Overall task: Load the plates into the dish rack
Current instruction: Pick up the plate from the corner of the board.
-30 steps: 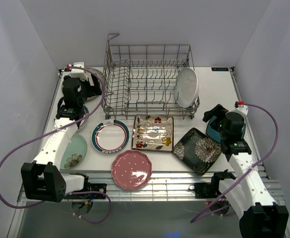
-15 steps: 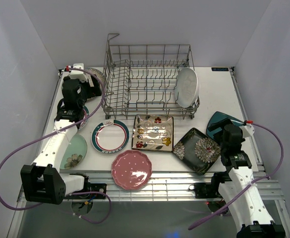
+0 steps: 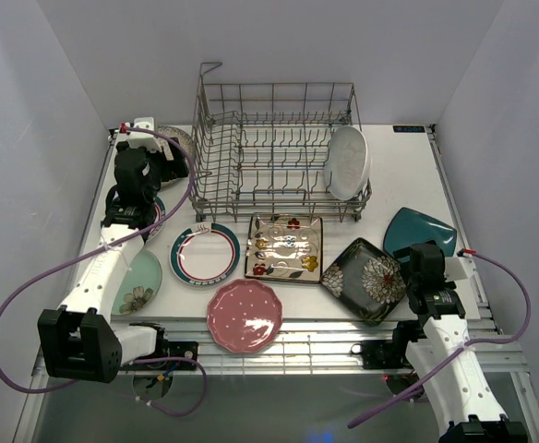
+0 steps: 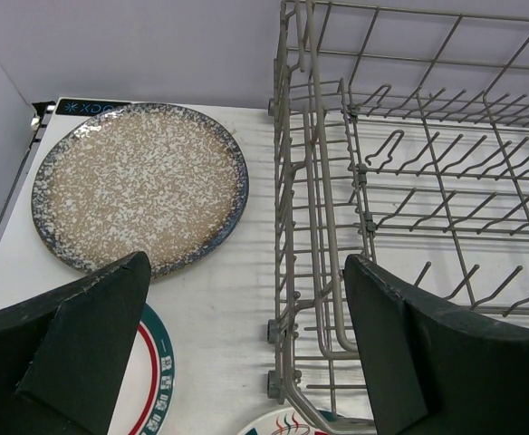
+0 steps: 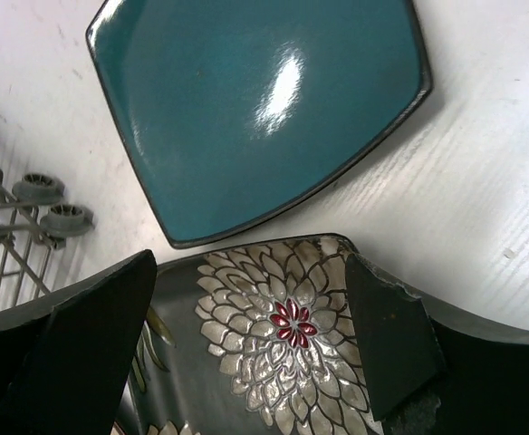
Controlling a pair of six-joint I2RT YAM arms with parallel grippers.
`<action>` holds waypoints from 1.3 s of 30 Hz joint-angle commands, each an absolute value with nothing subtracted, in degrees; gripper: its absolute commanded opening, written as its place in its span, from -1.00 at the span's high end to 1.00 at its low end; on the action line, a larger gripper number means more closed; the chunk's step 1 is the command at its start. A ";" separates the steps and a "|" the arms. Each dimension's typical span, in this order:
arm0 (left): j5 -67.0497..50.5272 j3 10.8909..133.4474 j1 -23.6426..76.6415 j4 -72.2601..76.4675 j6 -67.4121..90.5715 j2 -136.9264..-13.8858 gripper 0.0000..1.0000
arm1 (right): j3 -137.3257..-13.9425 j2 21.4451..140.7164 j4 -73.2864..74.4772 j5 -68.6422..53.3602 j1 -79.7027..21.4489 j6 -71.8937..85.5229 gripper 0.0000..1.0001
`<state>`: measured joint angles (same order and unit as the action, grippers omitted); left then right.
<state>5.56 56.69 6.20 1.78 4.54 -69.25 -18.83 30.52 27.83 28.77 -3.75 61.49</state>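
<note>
The dish rack [image 3: 274, 152] stands at the back centre, with a white oval plate [image 3: 348, 163] upright in its right end. On the table lie a teal plate [image 3: 424, 233], a black floral square plate [image 3: 369, 277], a cream floral square plate [image 3: 285, 246], a teal-rimmed white plate [image 3: 205, 254], a pink scalloped plate [image 3: 245, 316] and a pale green plate [image 3: 140, 281]. My left gripper [image 4: 246, 272] hangs open beside the rack's left wall [image 4: 305, 227], near the speckled plate [image 4: 138, 181]. My right gripper [image 5: 251, 263] is open above the black floral plate [image 5: 283, 353], empty, with the teal plate [image 5: 255, 109] just beyond.
Another red-and-teal-rimmed plate [image 4: 151, 381] lies under my left gripper. The rack's raised handle [image 3: 209, 69] sticks up at its back left corner. White walls close in both sides. A slatted metal strip [image 3: 325, 346] runs along the near edge by the arm bases.
My right arm has drawn back toward the near edge, uncovering the teal plate, and now hangs over the black floral plate. The left arm has not moved.
</note>
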 commanded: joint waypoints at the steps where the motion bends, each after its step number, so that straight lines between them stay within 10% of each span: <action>1: 5.89 55.99 5.98 3.16 4.92 -67.50 -0.96 | -19.07 29.79 33.63 35.59 -3.52 67.66 -0.80; 39: 4.13 55.90 5.98 3.16 4.83 -69.26 -0.96 | -11.43 29.88 20.14 21.91 14.48 58.63 -0.80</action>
